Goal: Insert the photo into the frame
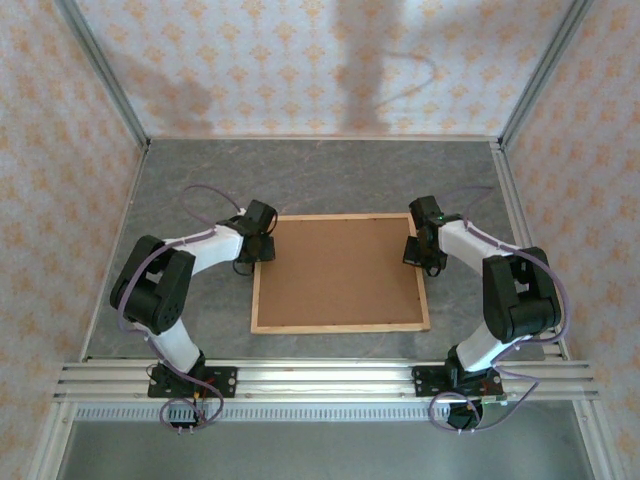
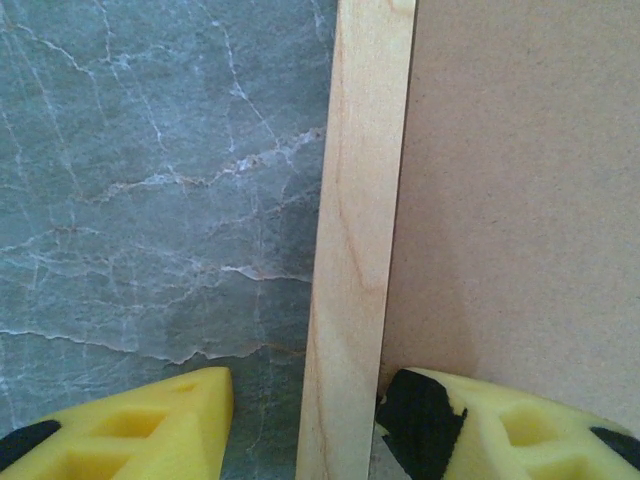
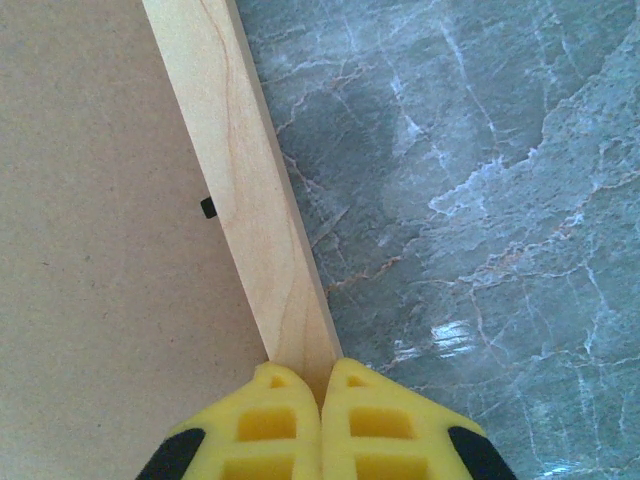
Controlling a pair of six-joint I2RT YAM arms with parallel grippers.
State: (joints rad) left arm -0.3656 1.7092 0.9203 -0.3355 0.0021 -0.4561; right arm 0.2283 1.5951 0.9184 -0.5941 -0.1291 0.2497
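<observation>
The frame [image 1: 340, 327], thin light wood strips, lies flat in the middle of the table with a plain brown backing board [image 1: 335, 270] filling it. The photo is hidden. My left gripper [image 1: 262, 245] is open at the frame's left side. In the left wrist view the strip [image 2: 355, 250] runs between its yellow fingers [image 2: 150, 430], one over the table and one over the board. My right gripper [image 1: 415, 250] sits at the frame's right side. In the right wrist view its fingertips [image 3: 322, 390] are shut together on top of the strip [image 3: 240, 180].
The grey marble table [image 1: 330, 175] extends around the frame, with patterned walls on three sides. An aluminium rail [image 1: 320, 375] runs along the near edge by the arm bases. A small black tab [image 3: 207, 208] sits on the board beside the right strip.
</observation>
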